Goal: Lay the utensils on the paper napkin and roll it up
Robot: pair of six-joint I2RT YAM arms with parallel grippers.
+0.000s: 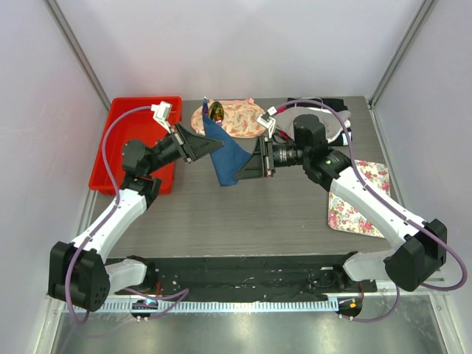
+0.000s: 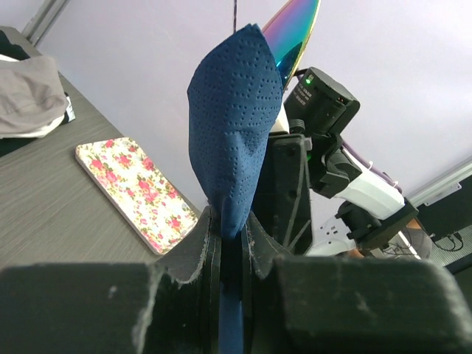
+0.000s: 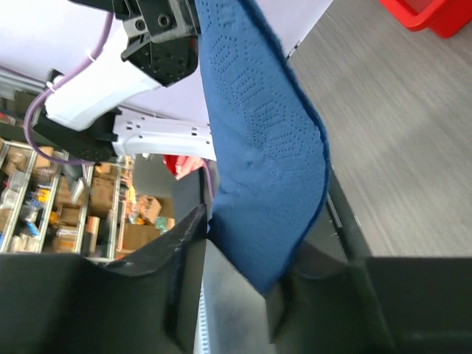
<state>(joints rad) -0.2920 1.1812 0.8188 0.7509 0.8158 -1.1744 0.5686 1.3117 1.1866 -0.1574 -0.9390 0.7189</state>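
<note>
Grey wood-grain table (image 1: pixel 243 221) between white walls: two robot arms hold a thin dark blue paper napkin (image 1: pixel 227 156) between them over mid-table. The overhead view alone takes in the whole layout, with the red plastic tray (image 1: pixel 125 140) at the back left, the white floral rectangular mat (image 1: pixel 365 199) at the right edge and the peach floral cloth (image 1: pixel 240 118) at the back centre, just behind the napkin's far end. Neither wrist camera shows the cloth, and the tray appears only as a red corner in the right wrist view.

The left wrist view shows the left claw (image 2: pixel 228 236) clamped on an edge of the napkin, which rises from the jaws as a rounded hood. The right wrist view shows the right claw (image 3: pixel 251 251) with a finger on either side of the napkin's hanging corner and a gap beside one finger. It does not yet pinch the paper.

The napkin is embossed with rows of small dots and folded over on itself. An iridescent rainbow-coloured utensil tip (image 2: pixel 295 33) pokes out behind the top of the fold.
</note>
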